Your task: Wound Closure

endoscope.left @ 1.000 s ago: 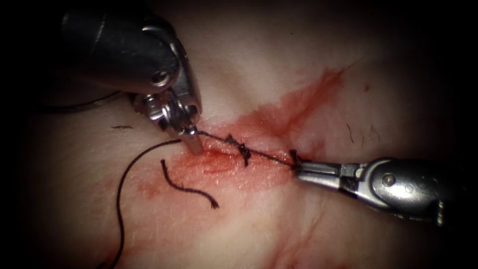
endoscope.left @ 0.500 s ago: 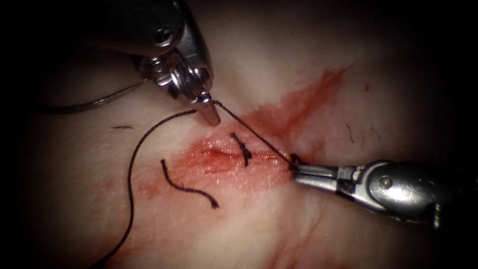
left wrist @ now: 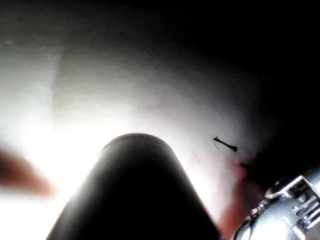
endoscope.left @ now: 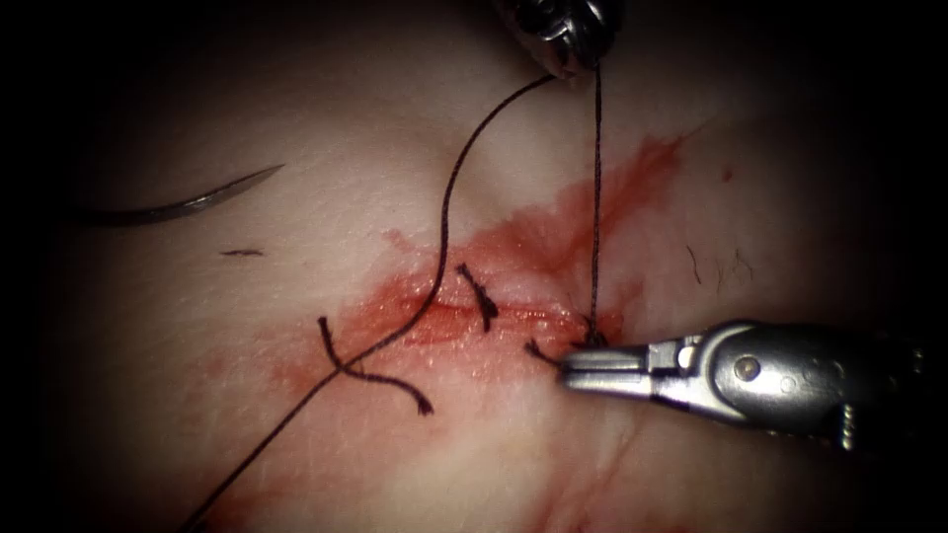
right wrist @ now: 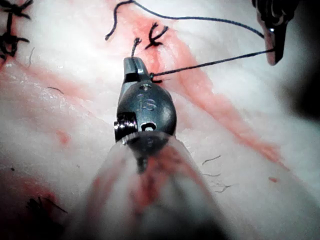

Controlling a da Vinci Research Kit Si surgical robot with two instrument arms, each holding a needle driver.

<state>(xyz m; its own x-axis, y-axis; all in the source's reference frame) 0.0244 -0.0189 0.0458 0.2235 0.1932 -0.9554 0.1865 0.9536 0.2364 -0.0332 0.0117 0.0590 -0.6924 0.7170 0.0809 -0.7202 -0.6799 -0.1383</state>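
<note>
Left tool [endoscope.left: 573,61]: your left arm's jaws are closed on the thread [endoscope.left: 595,188]. Over the last second this tool has travelled from the left end of the cut [endoscope.left: 474,314] up to the top edge of the endoscope view, carrying the thread with it. The right wrist view also shows it [right wrist: 274,45], pinching the same strand.

Thread: where it earlier ran low along the cut, one leg now rises taut and nearly vertical from the knot [endoscope.left: 591,338] at the right end of the cut to your left tool. The other leg arcs down from that tool, crosses the cut and runs off toward the lower left.

Right tool [endoscope.left: 565,372]: your right arm's jaws are closed on the short tail of the thread just beside the knot. It has shifted slightly left and lower since the earlier frames. The right wrist view shows it [right wrist: 131,66] lying against the tissue [right wrist: 75,115].

Needle [endoscope.left: 188,206]: free of both tools, lying flat on the tissue well left of the cut, unmoved, now fully uncovered.

Cut end of thread [endoscope.left: 370,367]: loose below the cut, crossed by the running strand.

Earlier stitch [endoscope.left: 481,296]: in place mid-cut.

Red fluid [endoscope.left: 563,237]: staining around the cut.
</note>
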